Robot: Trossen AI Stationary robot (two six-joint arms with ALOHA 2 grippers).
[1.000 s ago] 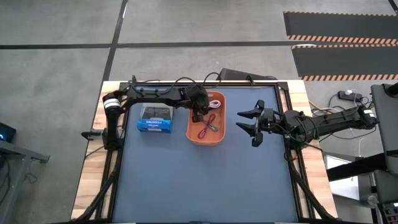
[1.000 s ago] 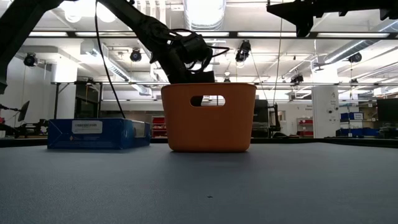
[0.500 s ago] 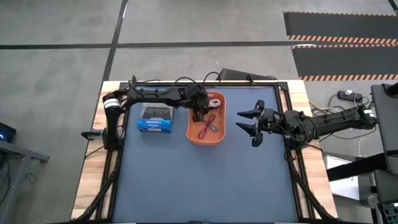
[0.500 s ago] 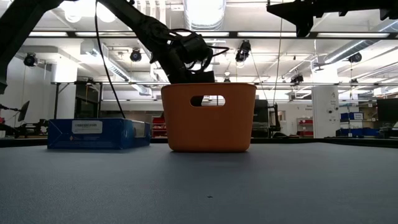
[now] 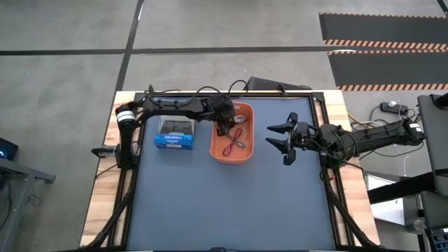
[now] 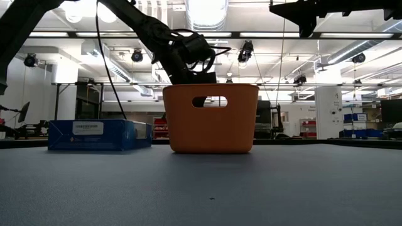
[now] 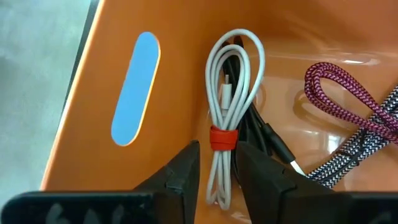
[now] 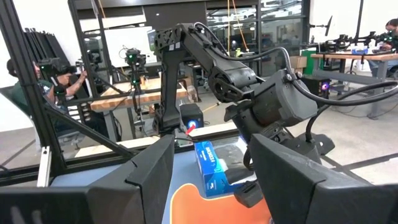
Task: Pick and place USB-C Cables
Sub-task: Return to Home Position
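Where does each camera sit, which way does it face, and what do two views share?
High view: above the table, looking down; both arms show, left gripper over the orange bin, right gripper open beside it.
Low view: at tabletop height, looking level at the bin and blue box; arms enter from above.
Left wrist view: looks into the bin, past its open fingers, at the white cable.
Right wrist view: looks across the table past its fingers at the left arm.
High and low share bin and box.
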